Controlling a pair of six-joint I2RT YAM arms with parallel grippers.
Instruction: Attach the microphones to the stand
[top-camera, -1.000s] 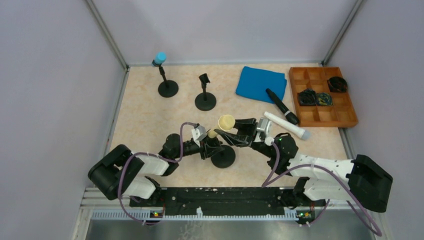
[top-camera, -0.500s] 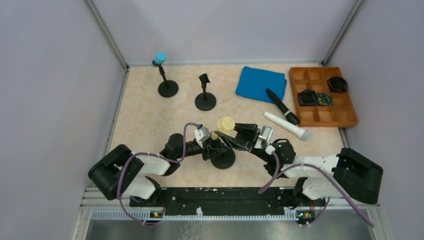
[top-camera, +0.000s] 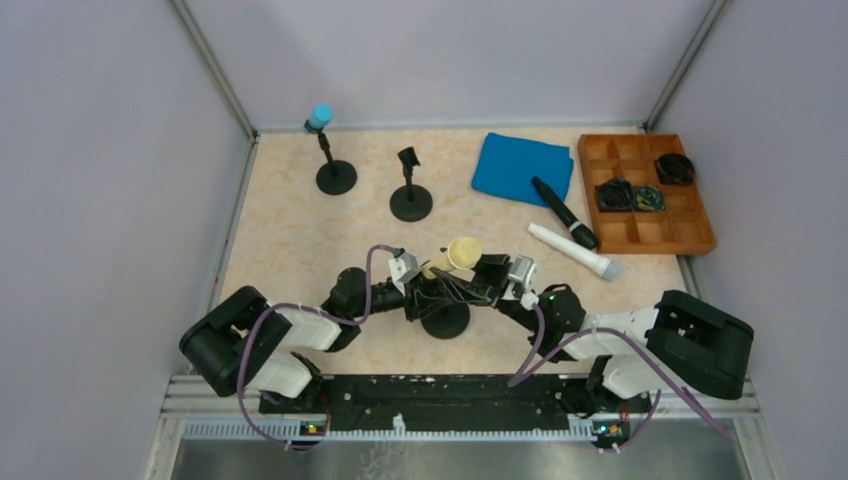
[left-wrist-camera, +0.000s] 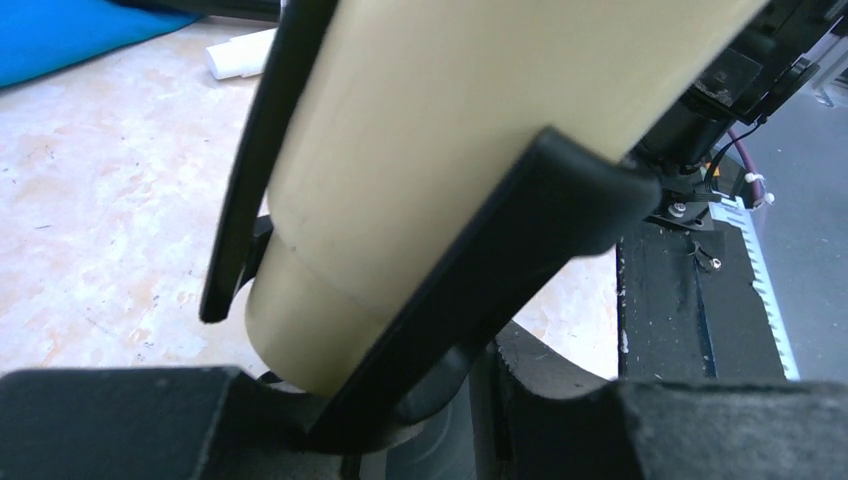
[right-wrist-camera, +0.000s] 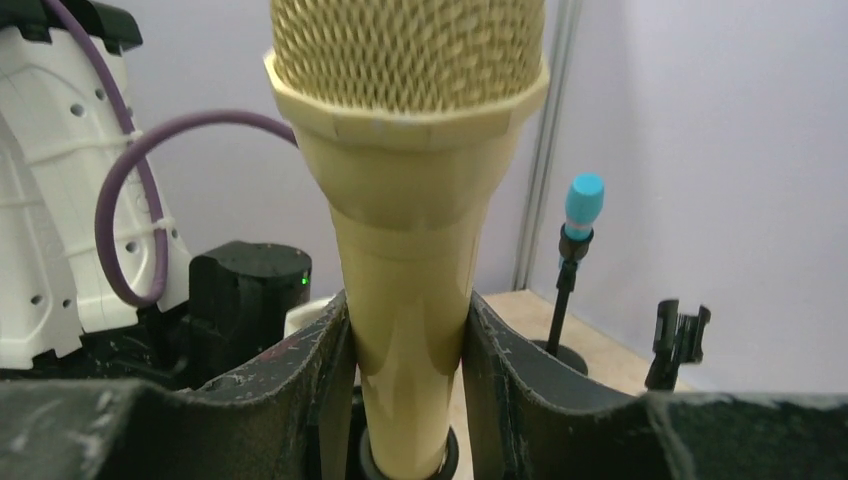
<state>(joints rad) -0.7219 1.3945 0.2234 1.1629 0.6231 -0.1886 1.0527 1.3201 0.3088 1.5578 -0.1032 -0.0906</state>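
Right jaws gripping cream microphone (right-wrist-camera: 405, 250), arm (top-camera: 610, 325) raised, stretched left

Cream microphone (left-wrist-camera: 430, 140) head beyond left wrist view's edge.

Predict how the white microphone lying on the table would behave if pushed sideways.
The white microphone looks round and tapered, so it would probably roll, curving toward its narrow end. It appears rigid, likely sliding as one piece on the smooth table. The black microphone lies close, so it may get bumped.
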